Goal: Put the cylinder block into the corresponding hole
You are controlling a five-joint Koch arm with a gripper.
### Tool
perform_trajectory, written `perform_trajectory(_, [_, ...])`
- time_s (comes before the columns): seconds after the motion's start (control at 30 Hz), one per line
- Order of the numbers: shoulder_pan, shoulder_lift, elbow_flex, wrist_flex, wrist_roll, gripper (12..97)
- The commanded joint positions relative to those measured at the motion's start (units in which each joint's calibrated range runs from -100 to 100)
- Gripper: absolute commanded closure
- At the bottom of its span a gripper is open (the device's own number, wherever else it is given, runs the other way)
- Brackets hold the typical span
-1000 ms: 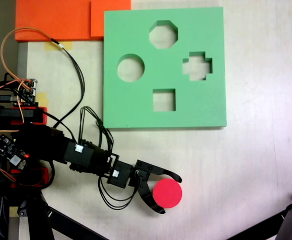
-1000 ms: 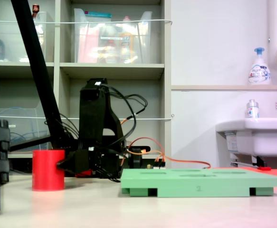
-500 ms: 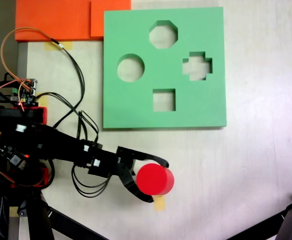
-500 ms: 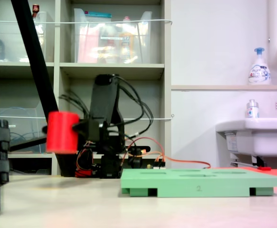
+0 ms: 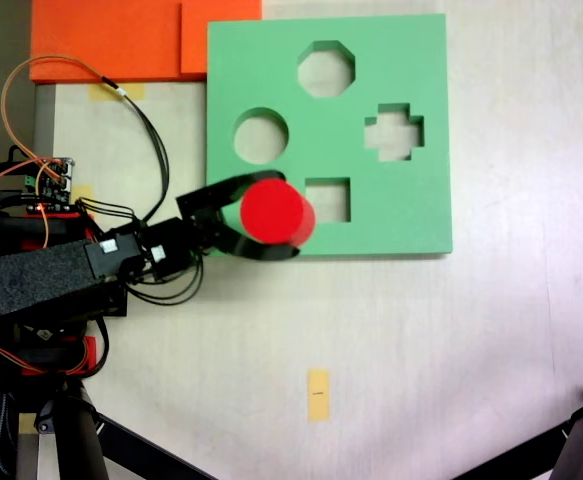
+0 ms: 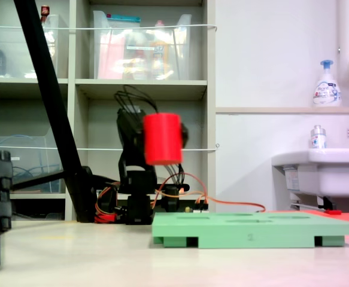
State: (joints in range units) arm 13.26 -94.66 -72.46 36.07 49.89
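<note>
Field notes, working from the arm's base outward in the fixed view from above.

Arm is reaching in from the 9 o'clock edge of the desk (image 5: pixel 451 340), its black fingers (image 5: pixel 261 217) curving round the cylinder block (image 5: pixel 277 212) and closing on its sides, one above and one below it in that view. The fingers are opened only as wide as the block, gripping it and nothing else.

The block is riding in the air. In the fixed view from the side the cylinder block (image 6: pixel 163 139) is hanging upright and well above the green foam board (image 6: pixel 252 229), with clear space under it.

From above, the block is sitting over the board's 7 o'clock region, overlapping the near edge area between the square cutout (image 5: pixel 328 200), just at its 3 o'clock, and the round cutout. The corresponding hole (image 5: pixel 261 136) is lying near the block at about its 12 o'clock, open and showing desk through it. The octagonal cutout (image 5: pixel 326 69) and the cross-shaped cutout (image 5: pixel 394 132) are farther off, both vacant.

A small yellow tape tab (image 5: pixel 318 394) is lying bare on the desk at 6 o'clock, well apart from the board.

Progress, as I judge it: pickup and lift are done, carry is partway. Remaining: shifting the block over the round cutout, lowering it in square, releasing
</note>
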Motion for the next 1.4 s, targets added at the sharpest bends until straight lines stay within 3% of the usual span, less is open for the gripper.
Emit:
perform_trajectory(0.0, [3.61,-2.54,3.77,-0.49,-0.83,77.4])
perform_trajectory(0.17, [9.04,-0.03,2.87,-0.59,-0.88,77.4])
perform_trajectory(0.43, [12.65,8.35,1.08,1.91,-0.93,77.5])
perform_trajectory(0.93, [13.24,44.66,5.66,19.15,-0.88,77.5])
perform_trajectory(1.37, [14.9,52.35,8.36,19.82,-0.68,77.4])
